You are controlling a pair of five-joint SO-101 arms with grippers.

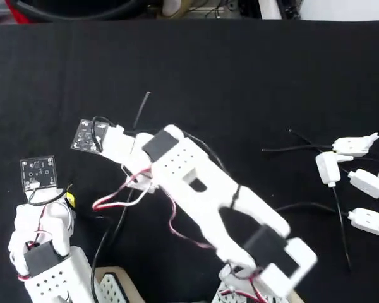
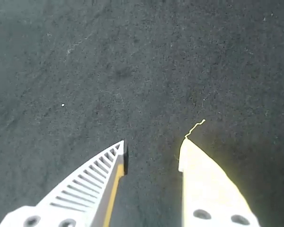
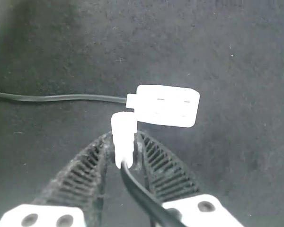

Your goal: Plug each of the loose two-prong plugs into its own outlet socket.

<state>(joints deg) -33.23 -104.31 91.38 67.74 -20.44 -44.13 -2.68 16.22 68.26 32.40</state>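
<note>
Looking down, we see the right arm (image 1: 202,189) stretched across the black table (image 1: 252,69), white plugs and sockets (image 1: 365,182) lying far to its right. Our left pincer (image 2: 154,151) gapes over bare table. Our right pincer (image 3: 124,139) grips a white plug (image 3: 123,135) in the air near a socket (image 3: 163,105).

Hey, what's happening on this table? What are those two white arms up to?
The right arm's pincer is shut on a small white plug, holding it in the air near a white outlet socket on the black table. The prongs are not in. The left arm's pincer hangs open above bare cloth, holding nothing. More white plugs and sockets lie in a cluster with their cables on the right arm's side of the table.
</note>
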